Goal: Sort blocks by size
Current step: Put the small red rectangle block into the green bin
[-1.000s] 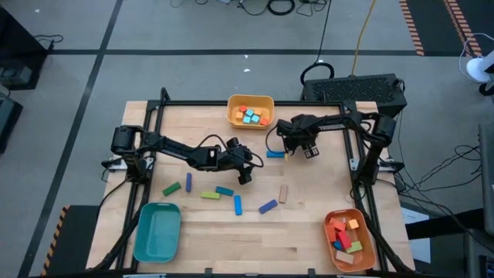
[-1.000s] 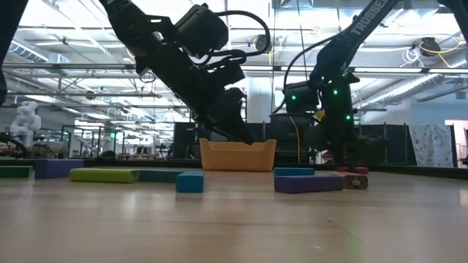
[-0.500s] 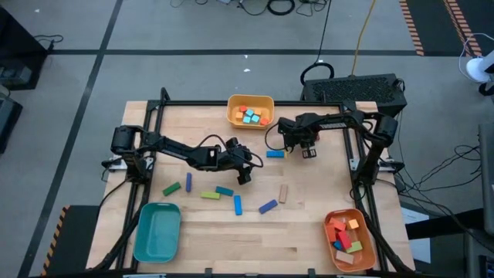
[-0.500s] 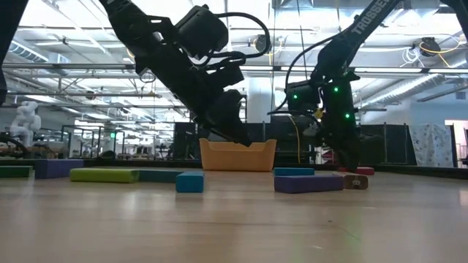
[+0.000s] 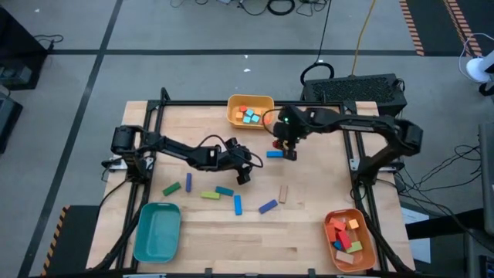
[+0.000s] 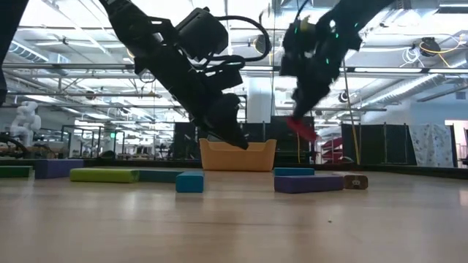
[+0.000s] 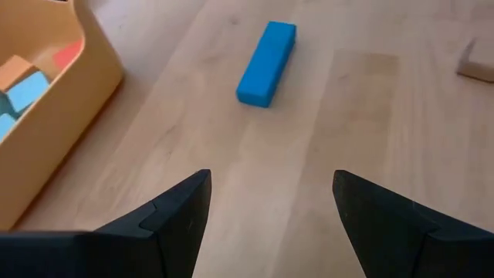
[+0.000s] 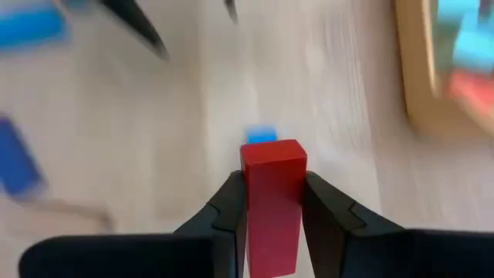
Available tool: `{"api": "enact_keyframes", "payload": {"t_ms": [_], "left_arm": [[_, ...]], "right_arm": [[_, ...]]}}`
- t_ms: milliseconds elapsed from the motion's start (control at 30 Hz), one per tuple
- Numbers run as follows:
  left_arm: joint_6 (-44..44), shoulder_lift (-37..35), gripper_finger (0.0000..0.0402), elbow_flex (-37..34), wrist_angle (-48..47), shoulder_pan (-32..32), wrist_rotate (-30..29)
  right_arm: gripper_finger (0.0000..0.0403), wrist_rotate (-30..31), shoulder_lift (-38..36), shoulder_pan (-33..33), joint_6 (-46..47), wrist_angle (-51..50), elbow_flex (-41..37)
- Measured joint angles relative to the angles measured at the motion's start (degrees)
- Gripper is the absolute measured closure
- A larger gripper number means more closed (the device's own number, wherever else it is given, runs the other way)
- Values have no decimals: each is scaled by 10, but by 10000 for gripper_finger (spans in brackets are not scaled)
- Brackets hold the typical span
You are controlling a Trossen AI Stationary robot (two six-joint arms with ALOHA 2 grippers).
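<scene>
Just beside the yellow tray (image 5: 252, 100) at the far edge of the table (image 5: 309, 232), the right gripper (image 5: 289, 148) hangs in the air with a red block (image 8: 272, 202) clamped between its fingers (image 8: 230, 205). The wrist view shows the block standing up out of the grip, both pads pressed against its sides; in the low view it shows as a small red piece (image 6: 301, 128) tilted well above the tabletop. Directly under this gripper, on the wood, lies a light blue brick (image 5: 275, 154), with a tan block (image 5: 283, 193) farther toward the near edge.

The left gripper (image 5: 245, 175) waits near the table's middle with its fingers (image 7: 174, 216) spread and nothing between them. Ahead of it lies that same blue brick (image 7: 267, 52), with the yellow tray's wall (image 7: 85, 85) off to one side; the tray holds small orange, blue and red cubes.

On the near side of the left gripper loose pieces are scattered: a green bar (image 5: 171, 188), a purple bar (image 5: 188, 182), a yellow-green bar (image 5: 209, 195), a teal brick (image 5: 225, 190), a blue bar (image 5: 238, 205) and another blue bar (image 5: 268, 206).

A teal tray (image 5: 157, 230) sits at the near left corner, well apart from both grippers. An orange tray (image 5: 349, 235) at the near right corner holds a pile of what look like red, orange and green pieces, though they overlap too much to tell apart.
</scene>
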Motion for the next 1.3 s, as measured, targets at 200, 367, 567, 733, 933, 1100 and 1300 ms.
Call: {"api": "enact_keyframes", "payload": {"t_ms": [200, 367, 567, 733, 933, 1100, 1300], "left_arm": [[-20, 0, 128, 0, 37, -11, 0], [-30, 0, 128, -5, 119, -23, 0], [-18, 0, 128, -17, 232, -44, 3], [1, 0, 128, -17, 260, -56, 6], [2, 0, 134, -17, 271, -57, 6], [2, 0, 208, -17, 269, -57, 6], [2, 0, 291, -17, 262, -57, 18]], "right_arm": [[327, -43, -46, 40, 43, 115, -17], [327, -90, -60, 84, 48, 206, -46], [327, -88, -62, 127, 51, 309, -77], [327, -52, -63, 146, 51, 317, -83], [327, -21, -63, 166, 51, 320, -83], [327, -10, -63, 174, 50, 323, -83], [325, -6, -63, 175, 55, 320, -83]]}}
